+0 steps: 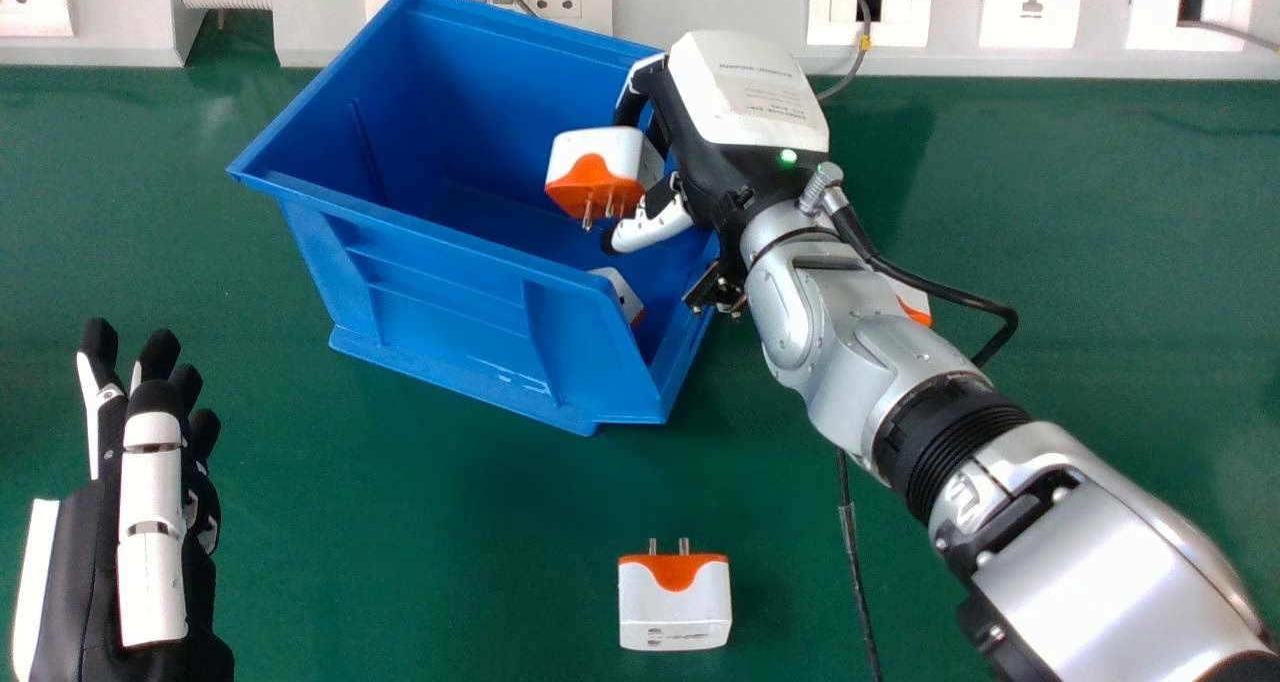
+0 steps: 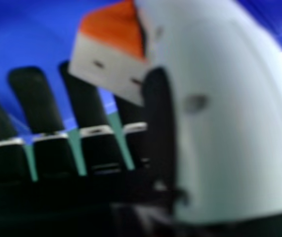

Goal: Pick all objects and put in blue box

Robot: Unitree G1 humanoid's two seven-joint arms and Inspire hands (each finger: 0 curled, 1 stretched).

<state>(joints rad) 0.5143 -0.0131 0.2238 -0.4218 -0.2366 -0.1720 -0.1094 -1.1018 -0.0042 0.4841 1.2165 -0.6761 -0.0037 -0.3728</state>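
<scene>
adapter (image 1: 600,157) held by right hand (image 1: 735,162), over blue box (image 1: 430,237)

held one is white with orange, up inside the mouth of the box, near its right side, prongs pointing down toward the near wall. right hand gripping it, thumb one side, fingers the other; right hand view has it between them too. second adapter (image 1: 619,288) already in the box, by the near right corner, partly hidden by the wall. third adapter (image 1: 675,612) on green table (image 1: 420,562), nearer the robot than the box, prongs toward the box. fourth adapter (image 1: 917,302) right of the box, mostly hidden behind the right wrist. left hand (image 1: 152,522) at head view's lower left, open, fingers extended, holding nothing. wall sockets (image 1: 1030,4) along the back.
</scene>
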